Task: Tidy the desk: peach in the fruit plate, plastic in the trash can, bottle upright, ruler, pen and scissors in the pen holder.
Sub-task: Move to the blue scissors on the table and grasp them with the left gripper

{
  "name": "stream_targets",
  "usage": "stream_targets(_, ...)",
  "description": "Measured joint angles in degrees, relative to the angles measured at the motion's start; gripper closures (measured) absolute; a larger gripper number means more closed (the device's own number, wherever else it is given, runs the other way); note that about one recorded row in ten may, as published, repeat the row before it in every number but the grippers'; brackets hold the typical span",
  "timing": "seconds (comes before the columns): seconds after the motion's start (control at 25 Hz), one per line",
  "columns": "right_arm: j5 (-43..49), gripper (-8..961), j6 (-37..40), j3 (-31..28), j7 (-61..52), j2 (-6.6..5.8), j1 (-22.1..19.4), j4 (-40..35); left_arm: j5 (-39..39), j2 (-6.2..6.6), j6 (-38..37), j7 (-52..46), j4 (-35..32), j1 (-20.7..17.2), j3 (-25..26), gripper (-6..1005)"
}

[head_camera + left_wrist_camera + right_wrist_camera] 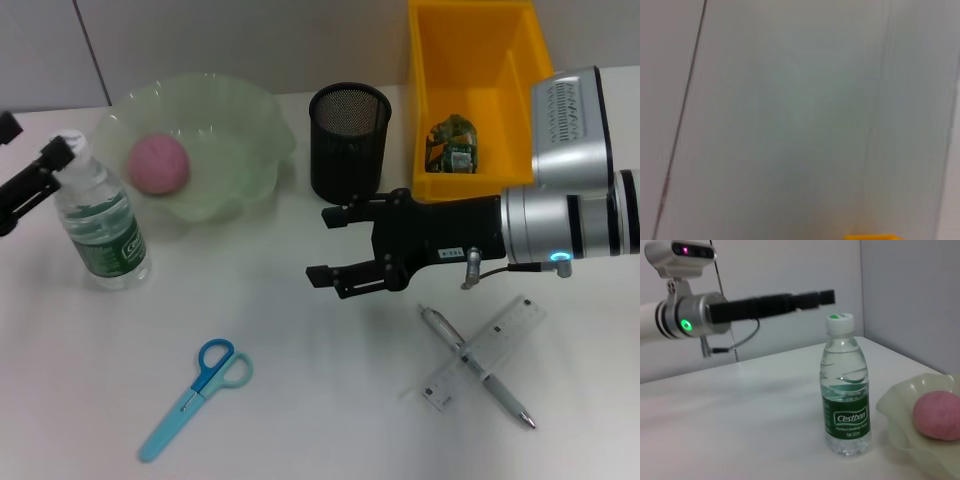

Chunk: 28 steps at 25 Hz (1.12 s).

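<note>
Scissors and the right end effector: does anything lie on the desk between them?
No. In the head view the stretch of white desk between the scissors and the open right end effector is bare.

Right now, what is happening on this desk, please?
A two-armed robot is tidying. The peach lies in the fruit plate, the plastic is in the yellow trash can, and the bottle stands upright, with the left gripper beside its cap. The right gripper hovers open in front of the empty pen holder. The scissors, the pen and the ruler are on the desk.
</note>
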<state>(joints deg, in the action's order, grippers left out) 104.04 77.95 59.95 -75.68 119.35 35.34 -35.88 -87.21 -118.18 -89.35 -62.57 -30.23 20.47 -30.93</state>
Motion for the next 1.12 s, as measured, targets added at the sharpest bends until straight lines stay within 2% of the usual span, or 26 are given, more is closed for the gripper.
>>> stream_targets(0.32, 0.4, 139, 2.7, 0.3, -0.5, -0.39, -0.6, -0.6, -1.6, 0.66, -3.7, -26.8, -22.0, -8.2, -10.1, 190)
stream_targets(0.48, 1.9, 140, 4.9, 0.2, -0.7, -0.81, -1.4, -2.0, -9.7, 0.73, -6.1, -41.1, -34.2, -9.2, -12.5, 191)
stream_targets(0.64, 5.0, 140, 5.4, -0.2, -0.7, -0.89, -2.6, -4.3, -21.0, 0.30, -8.2, -53.8, -43.6, -7.3, -14.4, 191)
stream_targets(0.76, 6.0, 140, 6.7, -0.1, -0.7, -1.25, -3.3, -5.7, -30.0, 0.24, -11.9, -63.5, -48.9, -3.8, -16.8, 192)
stream_targets(0.92, 6.4, 140, 8.8, -0.4, -0.7, -1.91, -3.8, -6.4, -38.1, 0.22, -17.2, -70.4, -50.9, 1.0, -19.6, 192)
stream_targets(1.12, 6.6, 140, 8.5, -0.8, -0.4, -2.34, -4.2, -6.4, -47.0, 0.05, -19.5, -76.8, -50.9, 6.2, -28.3, 193)
